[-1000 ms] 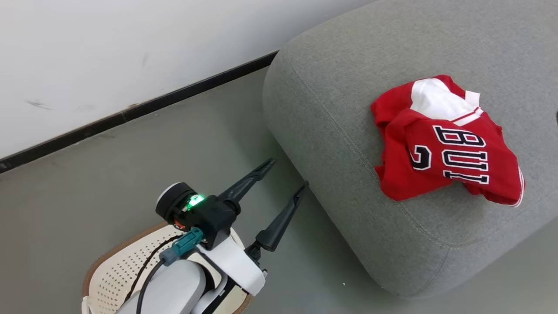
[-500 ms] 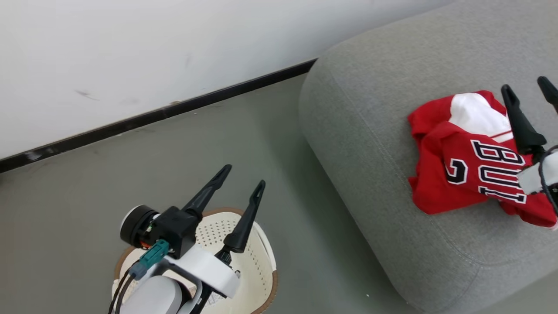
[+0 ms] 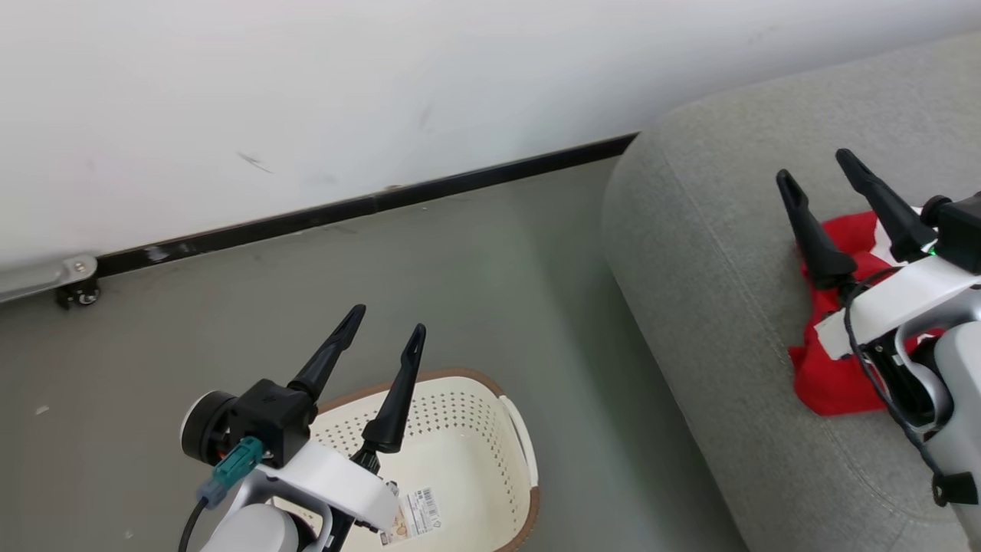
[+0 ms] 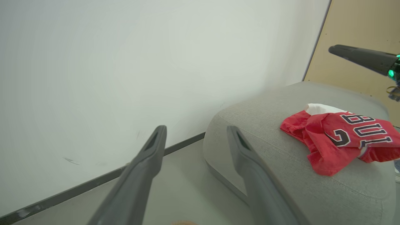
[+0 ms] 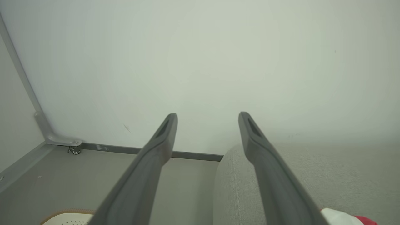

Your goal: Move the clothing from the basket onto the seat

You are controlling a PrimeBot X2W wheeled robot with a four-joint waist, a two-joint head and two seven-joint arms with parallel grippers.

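Clothing (image 3: 831, 383) lies bunched on the seat (image 3: 705, 268), in from its basket-side edge; basket (image 3: 475, 414) on the floor (image 3: 230, 322) looks empty where visible; left gripper (image 3: 387, 320) and right gripper (image 3: 816, 169) fingers wide, holding nothing; transfer judged done, next move calls for checking the basket's hidden part.

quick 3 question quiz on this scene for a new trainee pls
1. True or false: the clothing lies on the seat.
2. The basket stands on: A the seat, B the floor, C a shelf.
3. Fill in: the left end effector and the right end effector both stand ____ and hold nothing.
Key: 1 true; 2 B; 3 open.
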